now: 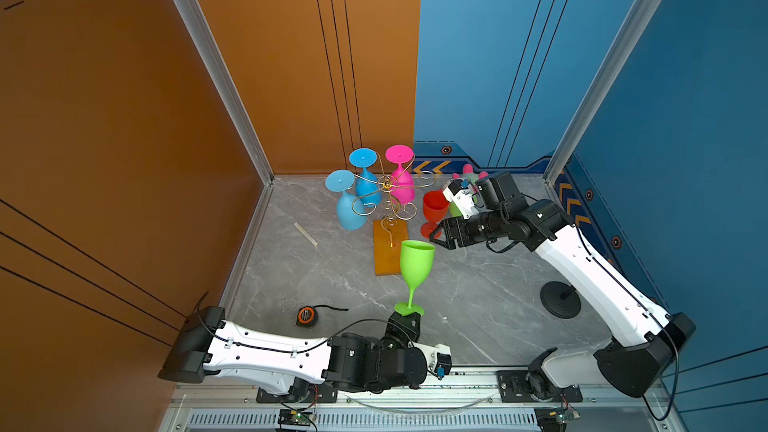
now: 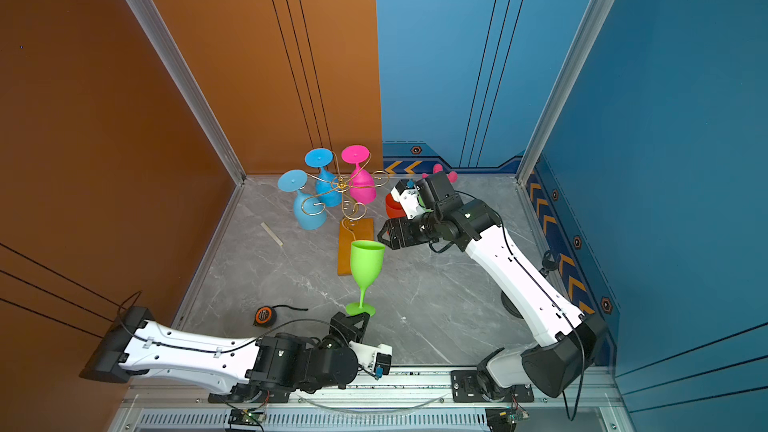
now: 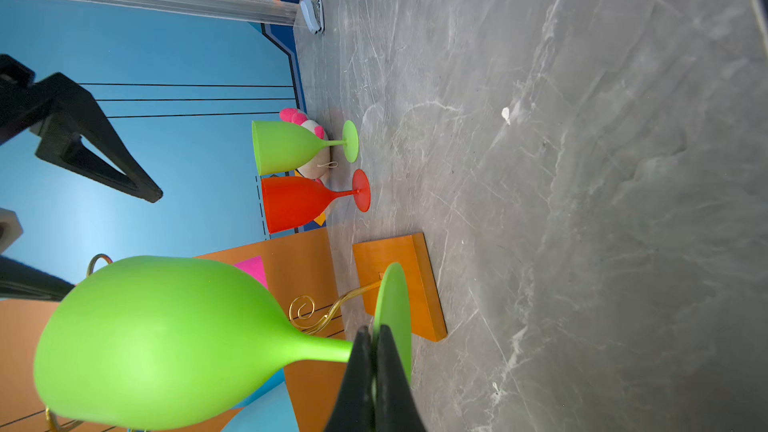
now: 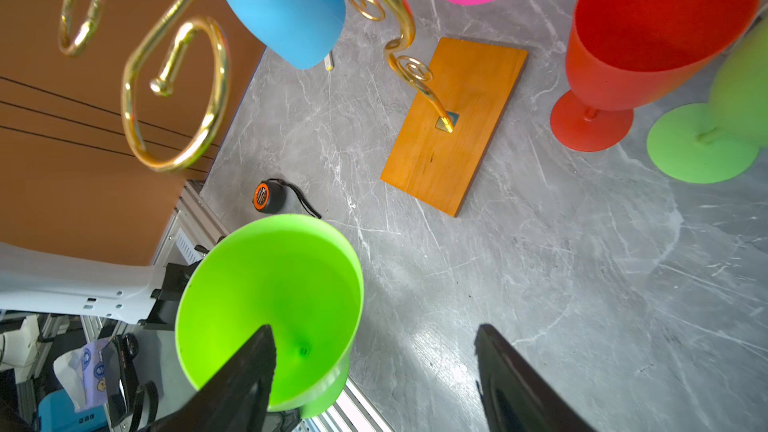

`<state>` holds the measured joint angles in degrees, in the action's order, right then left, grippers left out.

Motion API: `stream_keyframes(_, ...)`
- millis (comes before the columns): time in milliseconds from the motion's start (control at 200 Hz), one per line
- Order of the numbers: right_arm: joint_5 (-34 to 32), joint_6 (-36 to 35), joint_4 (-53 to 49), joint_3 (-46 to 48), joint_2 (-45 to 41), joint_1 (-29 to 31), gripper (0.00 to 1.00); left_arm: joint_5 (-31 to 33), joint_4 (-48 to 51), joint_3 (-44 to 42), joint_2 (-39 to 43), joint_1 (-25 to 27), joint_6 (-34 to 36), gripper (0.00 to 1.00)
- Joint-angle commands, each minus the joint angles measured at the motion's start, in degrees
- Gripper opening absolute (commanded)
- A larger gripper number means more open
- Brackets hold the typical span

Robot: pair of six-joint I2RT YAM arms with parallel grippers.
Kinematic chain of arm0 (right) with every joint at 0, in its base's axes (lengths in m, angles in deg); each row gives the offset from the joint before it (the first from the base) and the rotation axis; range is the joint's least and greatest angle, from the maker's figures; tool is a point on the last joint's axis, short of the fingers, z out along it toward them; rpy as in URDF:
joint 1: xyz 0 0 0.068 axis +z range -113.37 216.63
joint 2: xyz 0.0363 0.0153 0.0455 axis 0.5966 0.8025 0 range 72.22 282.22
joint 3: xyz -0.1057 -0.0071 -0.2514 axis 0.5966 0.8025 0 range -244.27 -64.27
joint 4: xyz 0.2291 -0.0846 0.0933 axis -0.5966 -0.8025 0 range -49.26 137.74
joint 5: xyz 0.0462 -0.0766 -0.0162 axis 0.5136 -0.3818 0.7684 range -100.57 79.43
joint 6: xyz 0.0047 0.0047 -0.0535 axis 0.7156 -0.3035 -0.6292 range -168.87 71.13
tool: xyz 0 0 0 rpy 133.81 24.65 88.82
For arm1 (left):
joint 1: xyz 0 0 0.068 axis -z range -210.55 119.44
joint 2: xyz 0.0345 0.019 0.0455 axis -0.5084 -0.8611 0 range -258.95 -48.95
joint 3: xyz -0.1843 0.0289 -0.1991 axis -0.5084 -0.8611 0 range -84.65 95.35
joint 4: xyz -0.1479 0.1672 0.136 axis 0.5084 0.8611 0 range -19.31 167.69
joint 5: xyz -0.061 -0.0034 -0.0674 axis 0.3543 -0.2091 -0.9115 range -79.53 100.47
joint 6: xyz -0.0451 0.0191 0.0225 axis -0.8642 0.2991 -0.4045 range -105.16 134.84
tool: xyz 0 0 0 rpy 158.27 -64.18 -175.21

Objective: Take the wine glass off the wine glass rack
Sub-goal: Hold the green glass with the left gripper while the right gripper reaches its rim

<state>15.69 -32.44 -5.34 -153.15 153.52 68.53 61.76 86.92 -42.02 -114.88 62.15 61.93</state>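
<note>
While the left gripper point(image 1: 407, 317) is pinching the foot rim of the green wine glass point(image 1: 417, 261), carrying it upright, clear of the wine glass rack point(image 1: 388, 257) and well above the table point(image 1: 478, 292), the wide-open right gripper point(image 1: 441, 239) is hovering beside the bowl and should be closing on it squarely and gently.

Bare tabletop point(image 1: 478, 292) right of rack base point(image 1: 385, 257); red glass point(image 1: 434, 206), standing green glass point(image 3: 286, 147) (partly hidden) block far right, maybe touching

Bright, even light from above leaves only soft shadows on the table point(image 1: 478, 284), which shows a pale sheen in the right wrist view, where the nearest gold scroll point(image 4: 174, 93) of the wine glass rack point(image 4: 453, 126) looks soft and blurred.
</note>
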Motion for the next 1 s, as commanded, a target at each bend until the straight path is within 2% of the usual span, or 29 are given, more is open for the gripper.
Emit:
stream_keyframes(0, 3.06, -0.69, -3.38, -1.21, 1.37, 0.31, 0.69, 4.52, -2.72, -0.55, -0.64, 0.80, 4.58, 0.00)
stream_keyframes(260, 5.24, -1.25, -5.52, -2.23, 3.63, 0.41, 0.51, 8.34, -4.90, -2.30, -1.91, 0.38, 9.60, 0.00)
stream_keyframes(290, 5.41, -1.38, -5.99, -2.58, 3.99, 0.49, 0.49, 8.83, -7.22, -2.68, -2.01, 0.14, 12.22, 0.00)
stream_keyframes(405, 6.82, -2.25, -7.98, -3.52, 5.42, 0.63, 0.41, 10.44, -9.29, -3.87, -1.81, -0.64, 14.60, 0.00)
stream_keyframes(736, 8.44, -3.15, -9.23, -3.40, 6.24, 0.78, 0.17, 11.27, -10.51, -4.54, -2.62, -1.83, 17.27, 0.00)
stream_keyframes(996, 6.61, -3.33, -9.32, -4.15, 5.73, 0.37, 0.04, 10.94, -9.85, -4.40, -2.95, -2.18, 15.16, 0.01)
